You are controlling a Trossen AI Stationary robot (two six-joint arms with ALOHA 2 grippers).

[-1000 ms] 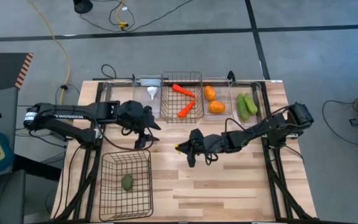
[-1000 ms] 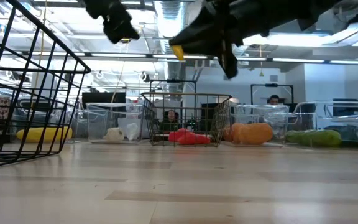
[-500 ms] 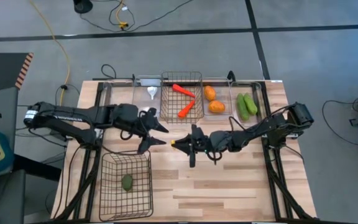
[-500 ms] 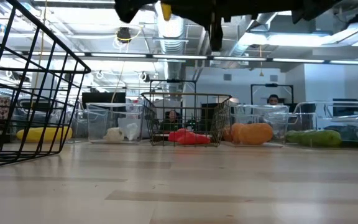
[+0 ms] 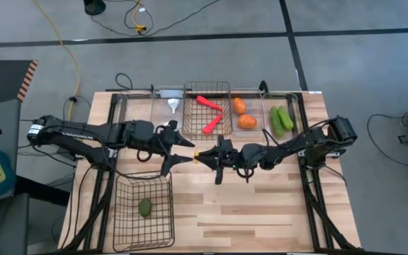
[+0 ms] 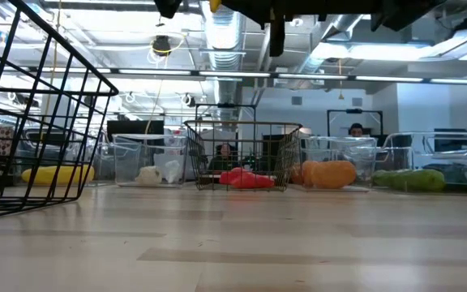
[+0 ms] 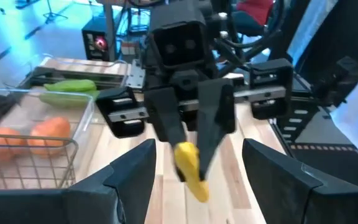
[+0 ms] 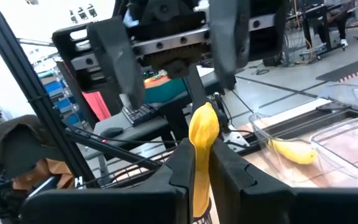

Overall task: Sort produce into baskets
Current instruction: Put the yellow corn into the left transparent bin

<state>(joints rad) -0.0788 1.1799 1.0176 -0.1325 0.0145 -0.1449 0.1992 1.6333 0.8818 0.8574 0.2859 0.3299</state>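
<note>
Mid-table, above the boards, the two arms are meeting nose to nose for what looks like a hand-over. The right gripper (image 5: 202, 154) is clenched on the tiny yellow piece (image 5: 197, 154), w/ the piece poking out past its fingertips toward 9 o'clock. The left gripper (image 5: 181, 151) is facing it from 9 o'clock, jaws spread wide, one finger either side of the piece's line; in the left wrist view the yellow piece (image 7: 189, 169) is sitting between those open fingers (image 7: 129, 177), not yet pinched.

Vs a second ago: the right arm is swinging the piece from approx table centre up toward 10 o'clock, closer to the left arm, while the left arm is turning out from beside the clear bins to point at 3 o'clock. Half a sec ago the tips were near; now they're nearly touching. Neither opening is changing.

Judgement: the transfer is lined up but not done; the left jaws need to close before the right lets go.

Rest of the produce is already sorted: carrots (image 5: 212, 126) in the far mesh basket (image 5: 188, 113), orange fruits (image 5: 246, 121) and cucumbers (image 5: 282, 120) in clear bins at 1 o'clock, garlic (image 5: 173, 106) in a bin at 11, avocado (image 5: 145, 207) in the near basket (image 5: 122, 212) at 7 o'clock.
</note>
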